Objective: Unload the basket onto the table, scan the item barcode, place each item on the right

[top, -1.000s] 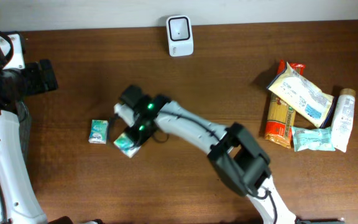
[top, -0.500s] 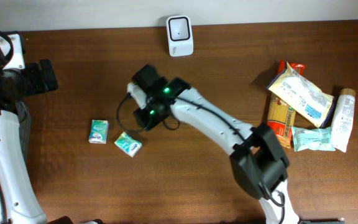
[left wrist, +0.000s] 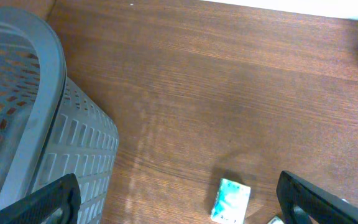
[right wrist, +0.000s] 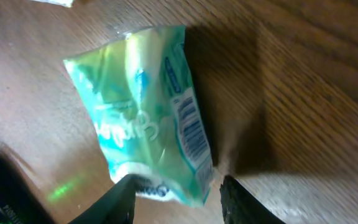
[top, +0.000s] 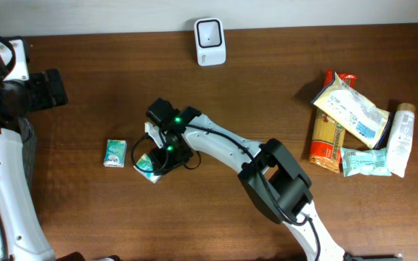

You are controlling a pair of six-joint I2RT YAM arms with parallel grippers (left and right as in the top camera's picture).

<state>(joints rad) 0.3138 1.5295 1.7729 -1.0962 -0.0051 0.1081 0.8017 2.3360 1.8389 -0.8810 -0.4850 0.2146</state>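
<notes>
A green tissue packet (right wrist: 142, 118) lies flat on the wooden table, its barcode (right wrist: 190, 129) facing up along one side. My right gripper (right wrist: 178, 188) is open just above it, with the packet's near end between the two fingers. In the overhead view this packet (top: 146, 171) shows left of centre, partly under the right gripper (top: 161, 154). A second small green packet (top: 115, 153) lies just to its left. The white scanner (top: 210, 41) stands at the table's back edge. My left gripper (left wrist: 179, 205) hangs open and empty at the far left.
A grey perforated basket (left wrist: 42, 81) stands at the table's left end under the left arm. At the right end lies a pile: a spaghetti pack (top: 325, 141), a yellow-white pouch (top: 350, 109), a pale tissue pack (top: 365, 162) and a white tube (top: 401, 139).
The right gripper went from shut to open. It pulled back from the packet towards the scanner, then came down over the packet again. The left arm has not moved.
</notes>
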